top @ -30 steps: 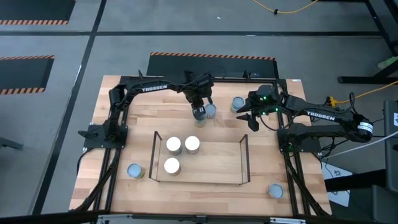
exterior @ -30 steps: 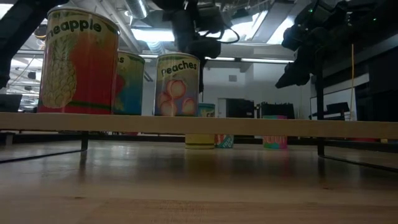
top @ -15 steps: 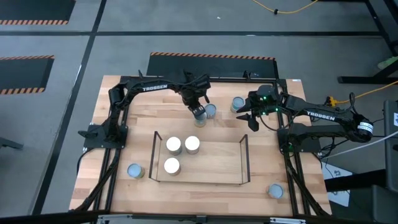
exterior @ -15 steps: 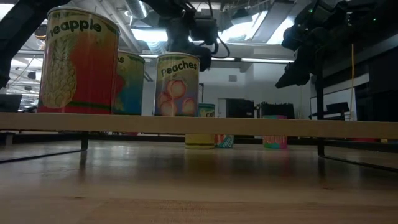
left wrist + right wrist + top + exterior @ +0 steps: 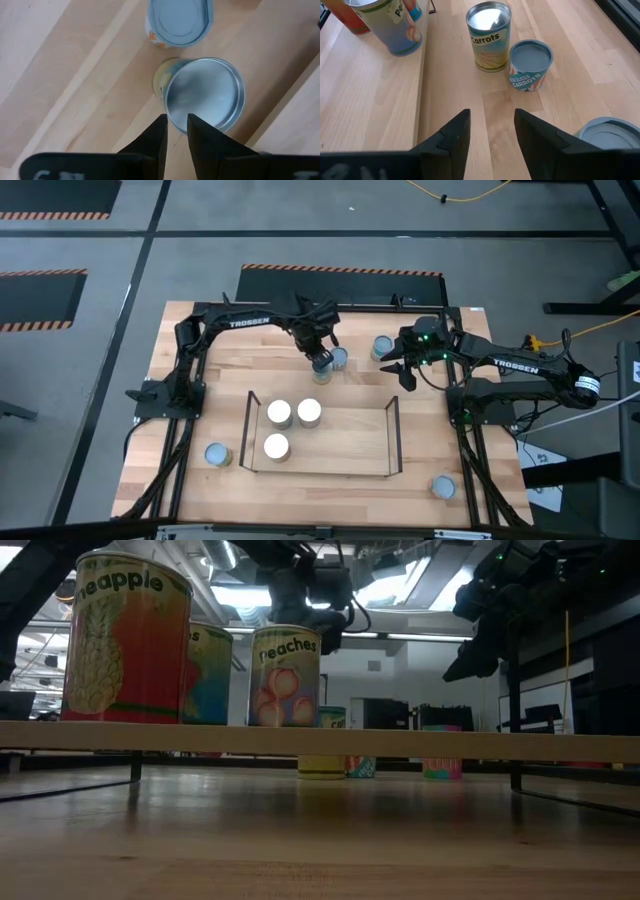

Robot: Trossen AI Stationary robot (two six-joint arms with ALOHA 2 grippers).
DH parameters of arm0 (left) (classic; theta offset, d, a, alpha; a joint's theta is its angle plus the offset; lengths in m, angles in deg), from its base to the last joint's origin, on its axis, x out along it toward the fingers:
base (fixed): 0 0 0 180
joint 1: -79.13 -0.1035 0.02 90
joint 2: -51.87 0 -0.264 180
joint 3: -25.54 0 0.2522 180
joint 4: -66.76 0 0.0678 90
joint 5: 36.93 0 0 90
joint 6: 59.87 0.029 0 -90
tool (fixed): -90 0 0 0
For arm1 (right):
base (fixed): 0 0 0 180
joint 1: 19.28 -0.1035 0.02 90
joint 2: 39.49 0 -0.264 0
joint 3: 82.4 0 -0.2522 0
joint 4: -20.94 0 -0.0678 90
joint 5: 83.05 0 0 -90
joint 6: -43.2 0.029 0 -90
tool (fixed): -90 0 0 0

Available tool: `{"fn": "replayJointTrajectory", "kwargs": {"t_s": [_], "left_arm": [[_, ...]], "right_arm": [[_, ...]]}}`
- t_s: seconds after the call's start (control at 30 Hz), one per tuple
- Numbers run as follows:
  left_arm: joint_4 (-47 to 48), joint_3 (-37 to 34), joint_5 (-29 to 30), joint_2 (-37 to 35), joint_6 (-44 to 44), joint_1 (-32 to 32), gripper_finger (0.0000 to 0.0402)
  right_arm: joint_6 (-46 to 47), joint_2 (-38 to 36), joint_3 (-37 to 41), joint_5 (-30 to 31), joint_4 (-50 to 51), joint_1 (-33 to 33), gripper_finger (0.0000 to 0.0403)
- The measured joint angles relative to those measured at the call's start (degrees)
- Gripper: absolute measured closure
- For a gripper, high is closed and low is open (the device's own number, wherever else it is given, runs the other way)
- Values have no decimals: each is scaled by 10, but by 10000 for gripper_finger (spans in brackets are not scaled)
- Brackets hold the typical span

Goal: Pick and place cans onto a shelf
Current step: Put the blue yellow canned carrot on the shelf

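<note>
My left gripper (image 5: 320,357) hangs above the table's far middle, fingers pointing down with a narrow gap, touching nothing. In the left wrist view (image 5: 177,122) its tips stand over the near rim of a silvery-topped carrots can (image 5: 205,95). A pale-blue-topped can (image 5: 180,20) stands upright on the table beside it. My right gripper (image 5: 407,375) waits open to their right, and both cans show in its wrist view (image 5: 489,35). The light-wood shelf (image 5: 345,448) carries three upright cans (image 5: 279,413).
A third loose can (image 5: 382,346) stands just beyond my right gripper. Two more stand near the table's front corners, one on the left (image 5: 217,455) and one on the right (image 5: 443,486). The shelf's black wire ends (image 5: 392,420) rise at both sides. The shelf's right half is bare board.
My left gripper has turned about its wrist above the two far cans, staying over about the same spot. The cans and my right arm have kept still.
</note>
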State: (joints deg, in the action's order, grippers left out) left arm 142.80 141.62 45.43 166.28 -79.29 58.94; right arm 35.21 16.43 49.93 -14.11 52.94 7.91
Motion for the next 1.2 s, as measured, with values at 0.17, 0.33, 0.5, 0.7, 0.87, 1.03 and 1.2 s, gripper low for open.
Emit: {"fn": "replayJointTrajectory", "kwargs": {"t_s": [0.17, 0.33, 0.5, 0.7, 0.87, 1.03, 1.2], "left_arm": [[0, 0, 15, 0, -1, 5, 335], [-1, 0, 25, 0, -2, 5, 335], [-1, 0, 26, 0, -2, 5, 335], [-10, -1, 25, 17, -4, 7, 335], [-18, -1, 22, 33, -5, 8, 335], [-18, -1, 22, 34, 3, 8, 339], [-18, -1, 21, 34, 20, 8, 375]], "right_arm": [[0, 0, 0, 0, 0, 0, 244], [0, 0, 0, 0, 0, 0, 244], [0, 0, 0, 0, 0, 0, 244], [0, 0, 0, 0, 1, 0, 244], [0, 0, 0, 0, 2, 0, 244], [0, 0, 0, 0, 2, 0, 244], [0, 0, 0, 0, 1, 0, 244]]}}
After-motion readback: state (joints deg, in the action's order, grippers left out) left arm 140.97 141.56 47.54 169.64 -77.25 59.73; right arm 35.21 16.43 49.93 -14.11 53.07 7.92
